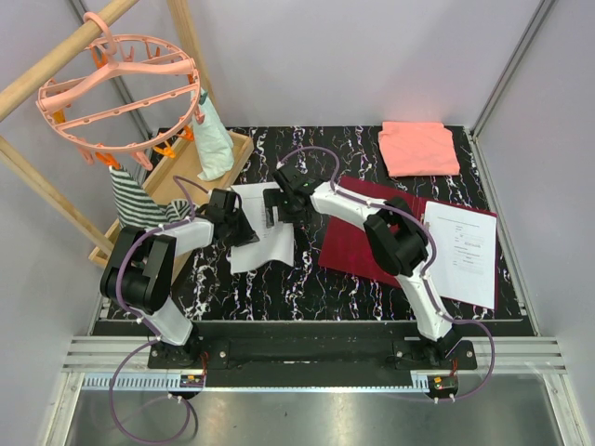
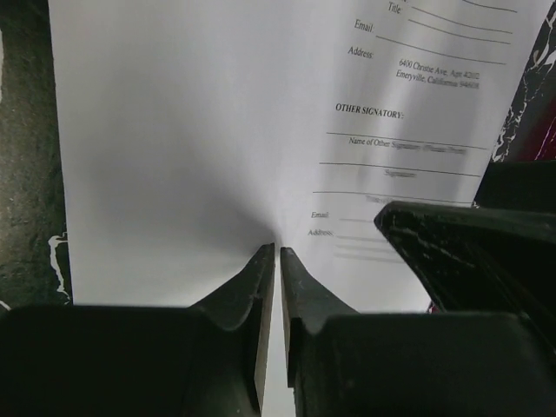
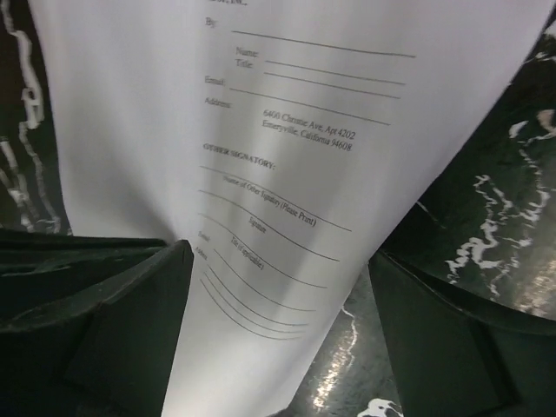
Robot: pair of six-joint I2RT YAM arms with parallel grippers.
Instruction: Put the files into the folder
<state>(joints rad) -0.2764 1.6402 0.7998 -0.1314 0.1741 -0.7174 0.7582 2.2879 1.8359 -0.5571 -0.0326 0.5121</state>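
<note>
A white printed sheet (image 1: 271, 246) lies on the black marble table left of the dark red folder (image 1: 353, 243), its edge lifted and curved. My left gripper (image 1: 244, 230) is shut on the sheet's inner part; in the left wrist view the jaws (image 2: 278, 248) pinch the paper (image 2: 191, 130). My right gripper (image 1: 275, 212) is open over the sheet's upper right; in the right wrist view the sheet (image 3: 287, 130) rises between the spread fingers (image 3: 280, 254). A second printed sheet (image 1: 468, 251) lies over the folder's right half. The folder is open and flat under the right arm.
A salmon-pink folded cloth (image 1: 418, 147) lies at the back right. A wooden tray (image 1: 238, 147) at the back left holds a striped cloth (image 1: 138, 200) and a pale green one (image 1: 214, 139). A pink round hanger (image 1: 121, 93) hangs from wooden poles above it.
</note>
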